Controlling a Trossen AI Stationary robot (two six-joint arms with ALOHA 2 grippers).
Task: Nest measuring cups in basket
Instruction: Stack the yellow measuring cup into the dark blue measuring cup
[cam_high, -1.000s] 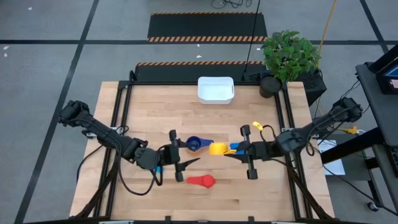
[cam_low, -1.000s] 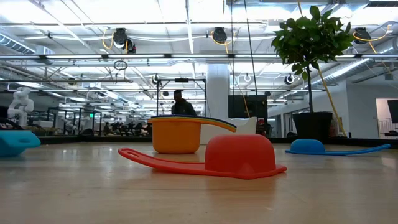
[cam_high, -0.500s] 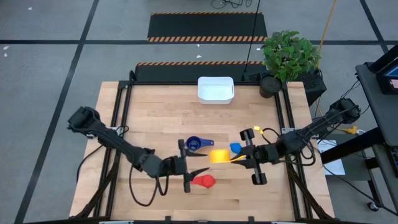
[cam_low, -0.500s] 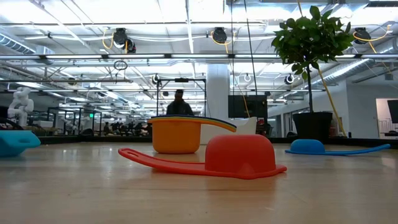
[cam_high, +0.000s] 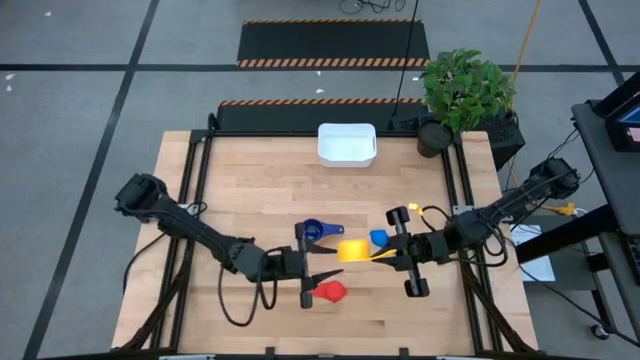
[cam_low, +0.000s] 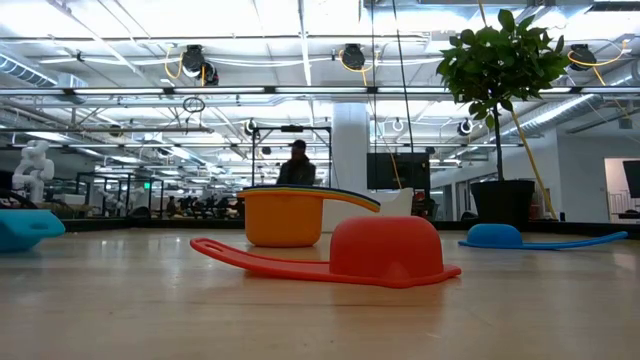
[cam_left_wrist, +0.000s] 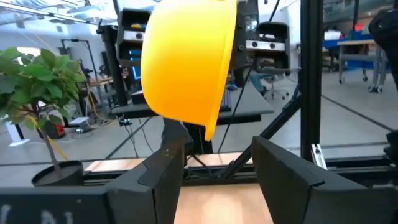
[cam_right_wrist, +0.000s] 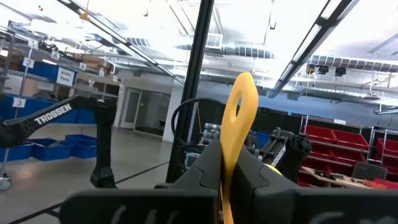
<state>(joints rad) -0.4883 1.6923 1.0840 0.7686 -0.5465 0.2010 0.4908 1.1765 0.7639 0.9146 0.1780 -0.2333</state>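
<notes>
Yellow cup (cam_high: 351, 249): judging light, rigid, slick; flat handle the best hold.
Right gripper (cam_high: 380, 252): pinching its handle.
Left gripper (cam_high: 322, 277): half open and closing beside the red cup (cam_high: 329, 291).

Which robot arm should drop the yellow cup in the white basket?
Probably the left, which is moving in to take it: the right gripper is already shut on the yellow cup by its handle. The left gripper is open beside the red cup. The basket lies farther off.

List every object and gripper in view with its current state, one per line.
Yellow cup: held by its handle, lifted above the table.
Right gripper: shut on the yellow cup's handle.
Left gripper: open, holding nothing, beside the red cup.
Red cup: upside down on the table.
Dark blue cup: upright on the table.
Basket: empty.
</notes>
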